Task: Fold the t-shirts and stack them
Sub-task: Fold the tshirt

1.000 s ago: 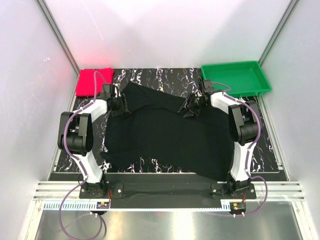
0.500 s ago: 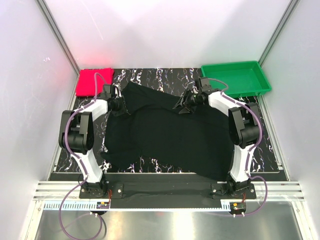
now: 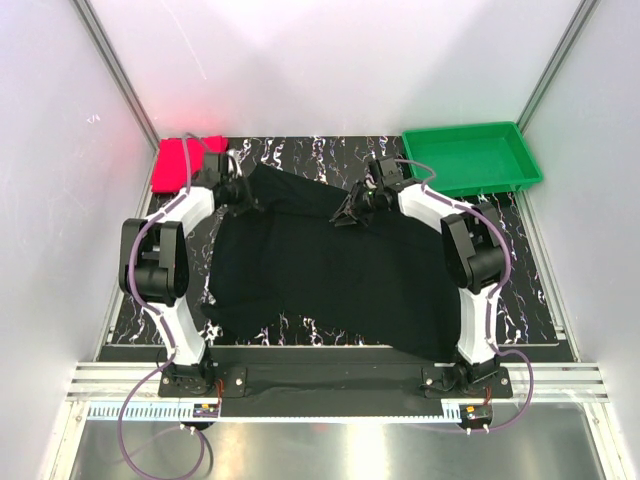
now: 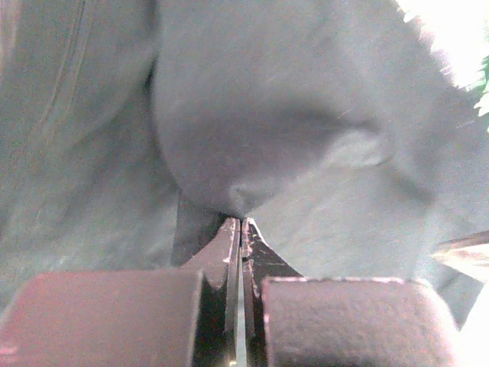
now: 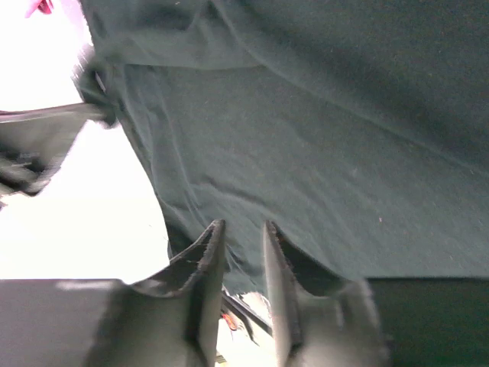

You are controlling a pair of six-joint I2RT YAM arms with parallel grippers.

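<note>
Lying spread on the black marbled table (image 3: pixel 300 150), the soft black cloth t-shirt (image 3: pixel 330 270) has the left claw (image 4: pixel 241 222) pinched shut on its far edge. The right claw (image 5: pixel 242 226) stands narrowly parted there; we cannot tell its grip. The pinkish-red cloth t-shirt (image 3: pixel 175 165) sits far left.

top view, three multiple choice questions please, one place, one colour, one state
1. Where on the table is the green tray? A far right corner B far left corner C near edge
2. What colour is the shirt spread across the middle? A white B black C yellow
3. How do the left arm's jaws stand? A wide open B shut on the spread shirt C shut on the tray
Answers: 1 A, it sits at the back right; 2 B, the cloth is solid black; 3 B, the left wrist view shows them closed on a pinch of cloth.
</note>
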